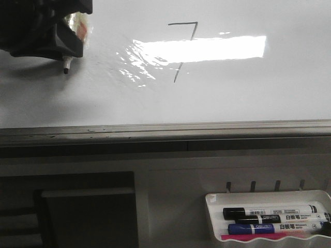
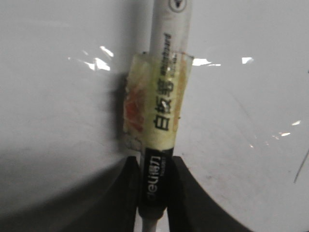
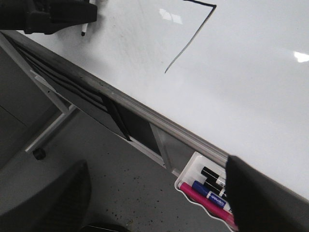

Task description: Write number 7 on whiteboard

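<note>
A thin dark number 7 (image 1: 183, 49) is drawn on the whiteboard (image 1: 232, 98), upper middle in the front view; it also shows in the right wrist view (image 3: 190, 36). My left gripper (image 1: 51, 39) at the board's upper left is shut on a white marker (image 2: 161, 111) wrapped in yellowish tape. The marker's dark tip (image 1: 65, 70) points down, well left of the 7, near the board surface. My right gripper (image 3: 154, 203) is open and empty, held off the board above the floor beside the marker tray.
A grey metal rail (image 1: 165, 129) runs along the board's lower edge. A small white tray (image 1: 269, 199) at lower right holds black, blue and pink markers. A dark panel (image 1: 85, 212) sits at lower left.
</note>
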`<act>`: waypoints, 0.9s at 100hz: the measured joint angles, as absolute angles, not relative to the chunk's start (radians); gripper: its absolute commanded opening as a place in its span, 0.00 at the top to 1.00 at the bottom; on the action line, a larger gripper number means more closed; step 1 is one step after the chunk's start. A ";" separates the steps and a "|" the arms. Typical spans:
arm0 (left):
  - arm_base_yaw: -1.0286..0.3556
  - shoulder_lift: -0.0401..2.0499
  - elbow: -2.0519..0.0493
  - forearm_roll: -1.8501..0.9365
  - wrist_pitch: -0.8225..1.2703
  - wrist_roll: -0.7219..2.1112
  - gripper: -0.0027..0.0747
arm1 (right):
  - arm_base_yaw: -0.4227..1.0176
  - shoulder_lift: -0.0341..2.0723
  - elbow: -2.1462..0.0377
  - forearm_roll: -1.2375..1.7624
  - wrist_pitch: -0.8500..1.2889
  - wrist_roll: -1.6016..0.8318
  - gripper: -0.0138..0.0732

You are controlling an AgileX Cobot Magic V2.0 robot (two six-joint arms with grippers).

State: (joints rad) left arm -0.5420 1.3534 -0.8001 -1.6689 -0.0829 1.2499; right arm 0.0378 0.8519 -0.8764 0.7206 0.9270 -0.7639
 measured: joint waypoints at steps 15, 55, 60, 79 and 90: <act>-0.532 1.388 -0.825 -1.686 -0.047 1.250 0.99 | 0.038 0.852 -0.876 0.721 0.925 -0.764 0.25; -0.530 1.396 -0.827 -1.691 -0.009 1.250 0.67 | 0.038 0.852 -0.876 0.721 0.924 -0.764 0.25; -0.530 1.396 -0.827 -1.691 0.000 1.250 0.58 | 0.038 0.852 -0.876 0.721 0.924 -0.764 0.25; -0.530 1.361 -0.827 -1.662 0.000 1.250 0.29 | 0.038 0.850 -0.876 0.721 0.917 -0.764 0.25; -0.530 1.333 -0.827 -1.653 0.000 1.250 0.30 | 0.038 0.850 -0.876 0.721 0.910 -0.764 0.25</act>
State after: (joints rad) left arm -0.5298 1.3329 -0.8268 -1.6534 0.0000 1.2499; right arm 0.0378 0.8496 -0.8764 0.7206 0.9100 -0.7639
